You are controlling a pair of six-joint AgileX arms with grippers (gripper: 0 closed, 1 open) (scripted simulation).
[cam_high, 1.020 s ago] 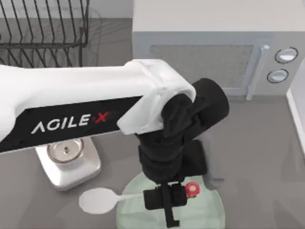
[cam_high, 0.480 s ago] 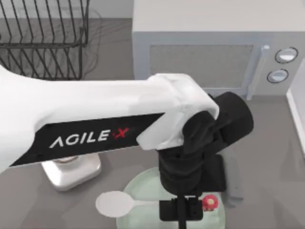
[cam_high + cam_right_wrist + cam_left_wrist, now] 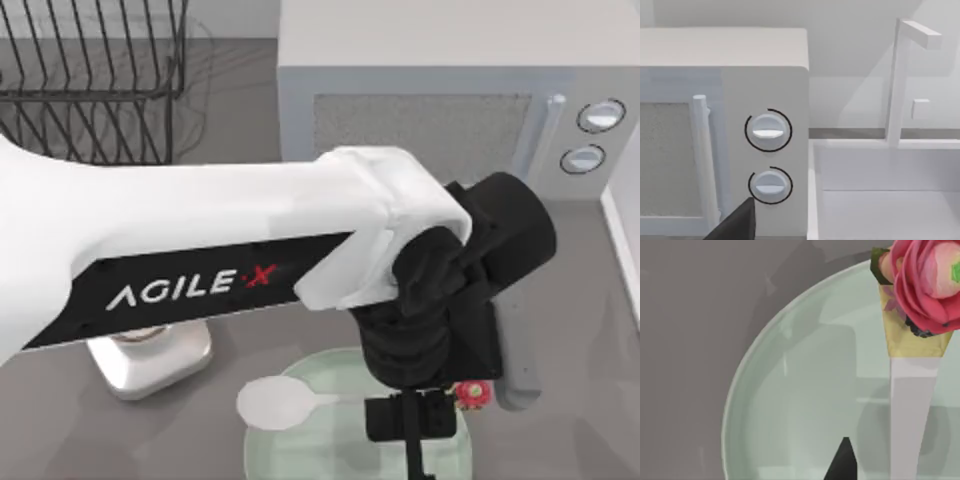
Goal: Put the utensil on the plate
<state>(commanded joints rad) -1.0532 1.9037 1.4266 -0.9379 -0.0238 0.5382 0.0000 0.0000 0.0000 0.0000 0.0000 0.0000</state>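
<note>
- The left gripper is seen low in the top view, over the pale green plate; its jaws are closed on the thin handle of the white spoon
- The spoon is held out flat toward the top view's left; its oval bowl is seen over the left part of the plate, its left end sticking out past the rim; whether it touches the plate cannot be told
- A small pink flower is seen at the far end of the handle, just beside the gripper; in the left wrist view the flower and a yellow band are seen on the handle above the plate
- The plate is laid on the grey worktop
- A silver scale is stood to the left of the plate, partly hidden by the left arm
- Farther back, a black wire rack is seen at the left and a white microwave at the right
- In the right wrist view the two round knobs of the microwave are seen; a dark tip of the right gripper is seen at the edge, and it cannot be told if it is open or closed
</note>
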